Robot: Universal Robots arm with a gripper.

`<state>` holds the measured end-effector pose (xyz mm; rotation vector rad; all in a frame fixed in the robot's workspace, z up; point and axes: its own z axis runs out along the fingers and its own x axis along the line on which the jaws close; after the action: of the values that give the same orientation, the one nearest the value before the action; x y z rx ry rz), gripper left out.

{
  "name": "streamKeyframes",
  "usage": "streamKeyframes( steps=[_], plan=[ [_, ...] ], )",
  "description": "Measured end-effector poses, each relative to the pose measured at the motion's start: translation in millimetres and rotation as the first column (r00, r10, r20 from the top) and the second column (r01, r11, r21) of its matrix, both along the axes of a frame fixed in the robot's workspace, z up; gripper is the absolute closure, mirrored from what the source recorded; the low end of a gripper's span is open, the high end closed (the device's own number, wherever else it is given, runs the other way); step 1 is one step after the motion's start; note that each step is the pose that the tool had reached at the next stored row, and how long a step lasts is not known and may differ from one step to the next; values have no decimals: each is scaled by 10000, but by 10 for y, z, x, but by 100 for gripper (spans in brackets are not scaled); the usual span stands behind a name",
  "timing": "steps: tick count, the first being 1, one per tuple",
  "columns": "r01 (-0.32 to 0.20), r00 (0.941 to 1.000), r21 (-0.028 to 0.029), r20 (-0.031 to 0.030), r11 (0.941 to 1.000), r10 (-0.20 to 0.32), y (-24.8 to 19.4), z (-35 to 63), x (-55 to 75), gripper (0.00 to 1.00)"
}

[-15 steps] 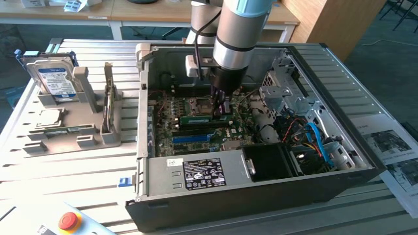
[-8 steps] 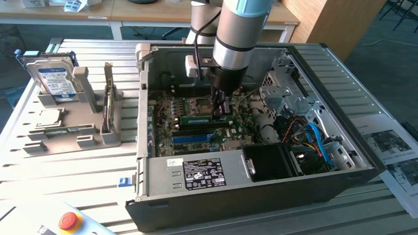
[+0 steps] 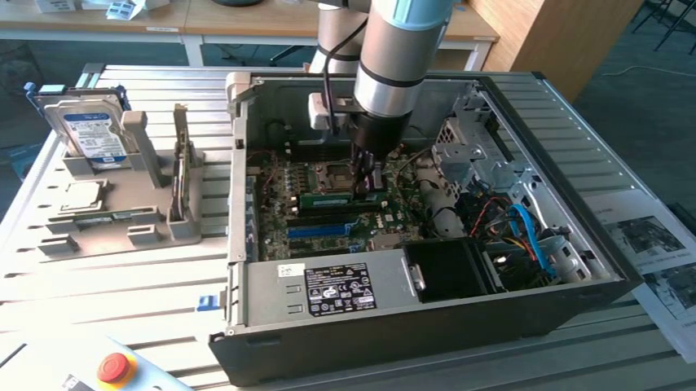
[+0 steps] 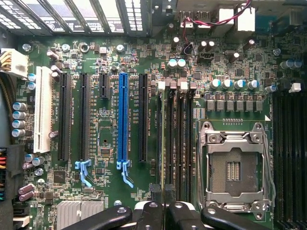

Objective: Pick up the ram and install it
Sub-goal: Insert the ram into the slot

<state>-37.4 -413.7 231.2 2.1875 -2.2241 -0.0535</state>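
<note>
- In the middle of the exterior view, inside the open black computer case [image 3: 435, 334], I see the gripper [image 3: 366, 186]. It reaches down from the round silver-grey arm [image 3: 392, 57] to the green motherboard [image 3: 277, 204].
- Its two dark, narrow fingers are pressed together on the ram [image 3: 326, 198], a thin, flat green stick. The stick stands on its long edge, level over the board. The fingers pinch it near its end toward the exterior view's right.
- In the wrist view I see the ram edge-on, as a very thin line coming out between the black fingertips [image 4: 156, 196]. It runs along the row of long black memory slots [image 4: 178, 139]. I cannot tell if it already sits in a slot or is just above one.
- Just beside these slots is the square processor socket [image 4: 235, 167], with a shiny metal frame and an open middle.
- A long blue slot [image 4: 123, 120] and a white plastic slot [image 4: 43, 115] run parallel to the ram, both well apart from it.
- Near the front wall of the case, the grey sheet-metal power supply [image 3: 326, 285] has a black label on its flat top.
- At the exterior view's left, on the ribbed metal table [image 3: 163, 277], a grey plastic holder [image 3: 109, 232] keeps a hard drive [image 3: 93, 134] upright. The drive has a blue and white label.
- In the lower left corner of the exterior view there is a round red button [image 3: 114, 368].
</note>
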Motion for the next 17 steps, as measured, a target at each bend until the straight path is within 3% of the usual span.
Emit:
streamKeyframes(
  steps=[17],
  plan=[
    [0, 10000, 3, 23, 10000, 0, 0, -24, -14, 88]
  ],
)
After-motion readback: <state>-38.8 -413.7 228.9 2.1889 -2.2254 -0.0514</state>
